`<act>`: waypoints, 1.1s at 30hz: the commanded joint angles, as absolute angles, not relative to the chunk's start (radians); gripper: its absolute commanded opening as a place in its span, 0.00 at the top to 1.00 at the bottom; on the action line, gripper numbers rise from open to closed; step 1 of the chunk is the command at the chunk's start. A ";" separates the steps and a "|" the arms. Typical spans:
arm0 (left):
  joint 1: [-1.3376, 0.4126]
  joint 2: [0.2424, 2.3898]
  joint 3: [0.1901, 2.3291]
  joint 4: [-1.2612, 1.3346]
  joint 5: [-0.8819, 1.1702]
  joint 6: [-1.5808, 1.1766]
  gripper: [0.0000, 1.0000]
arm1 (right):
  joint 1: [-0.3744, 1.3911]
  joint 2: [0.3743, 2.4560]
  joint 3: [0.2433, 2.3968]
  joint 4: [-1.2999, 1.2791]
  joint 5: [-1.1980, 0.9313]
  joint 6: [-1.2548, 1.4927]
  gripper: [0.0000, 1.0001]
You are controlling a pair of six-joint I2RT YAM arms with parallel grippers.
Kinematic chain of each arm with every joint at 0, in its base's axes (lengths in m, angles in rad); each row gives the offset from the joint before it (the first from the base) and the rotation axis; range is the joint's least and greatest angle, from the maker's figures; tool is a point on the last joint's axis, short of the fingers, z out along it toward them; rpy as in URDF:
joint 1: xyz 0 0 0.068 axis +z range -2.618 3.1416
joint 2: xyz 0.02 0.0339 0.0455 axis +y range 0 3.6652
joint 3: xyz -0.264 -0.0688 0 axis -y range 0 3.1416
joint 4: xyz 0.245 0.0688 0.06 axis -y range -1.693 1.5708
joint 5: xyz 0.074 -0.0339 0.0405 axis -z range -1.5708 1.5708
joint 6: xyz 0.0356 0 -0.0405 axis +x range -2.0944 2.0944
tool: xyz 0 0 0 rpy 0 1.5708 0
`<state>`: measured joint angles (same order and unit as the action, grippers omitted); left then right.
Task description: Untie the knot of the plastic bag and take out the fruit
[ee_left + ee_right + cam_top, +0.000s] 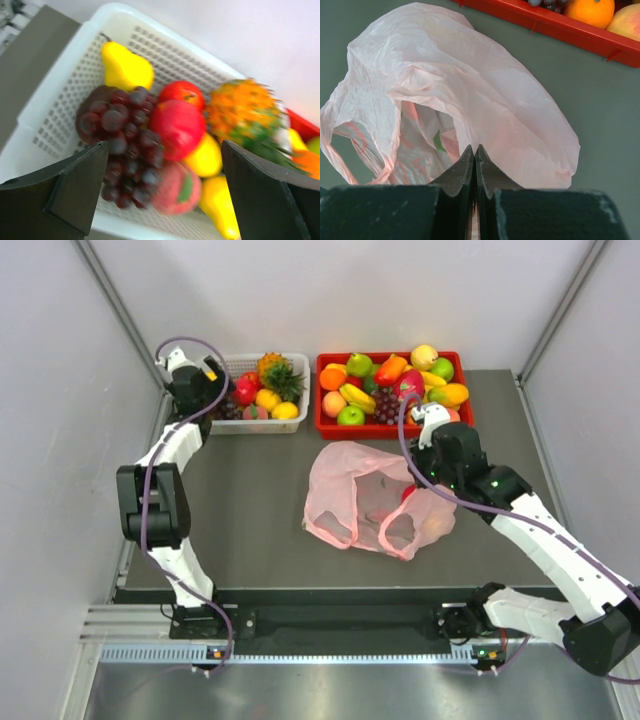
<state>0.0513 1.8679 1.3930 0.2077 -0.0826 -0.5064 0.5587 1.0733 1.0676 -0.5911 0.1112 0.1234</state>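
Where pale walls enclose dark table | plastic bag lies centre

Here's a robotics lab bench: a dark grey table boxed in by plain white panels on metal struts, with the left arm and right arm bolted to a rail at the near edge. Toy fruit fills a white basket and a red tray — bench props, no household clutter around.

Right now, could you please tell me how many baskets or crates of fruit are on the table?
2: a white basket at the far left, and a red crate beside it, to its right. None seems hidden.
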 commanded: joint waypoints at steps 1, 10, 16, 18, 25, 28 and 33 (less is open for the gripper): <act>0.022 1.688 1.318 0.275 0.032 -0.563 0.01 | 0.546 1.037 1.086 -0.551 0.127 0.124 1.00; -0.261 1.329 0.942 0.348 0.136 -0.667 0.03 | 0.546 0.989 1.103 -0.574 0.121 0.135 1.00; -0.515 1.114 0.778 0.393 0.282 -0.697 0.06 | 0.546 0.968 1.114 -0.606 0.120 0.120 1.00; -0.606 1.097 0.762 0.376 0.340 -0.683 0.07 | 0.546 0.966 1.114 -0.614 0.115 0.118 1.00; -0.865 1.112 0.690 0.393 0.362 -0.641 0.25 | 0.546 0.945 1.098 -0.618 0.068 0.121 1.00; -0.939 1.184 0.687 0.423 0.307 -0.629 0.40 | 0.548 0.937 1.098 -0.606 0.003 0.120 1.00; -0.997 1.357 0.736 0.489 0.219 -0.604 0.55 | 0.546 0.939 1.097 -0.603 -0.043 0.110 1.00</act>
<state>-0.9764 1.2896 0.6994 0.3965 0.2920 -0.6369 0.5579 0.9554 1.0679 -0.6334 0.0093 0.1230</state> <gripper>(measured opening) 0.461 0.004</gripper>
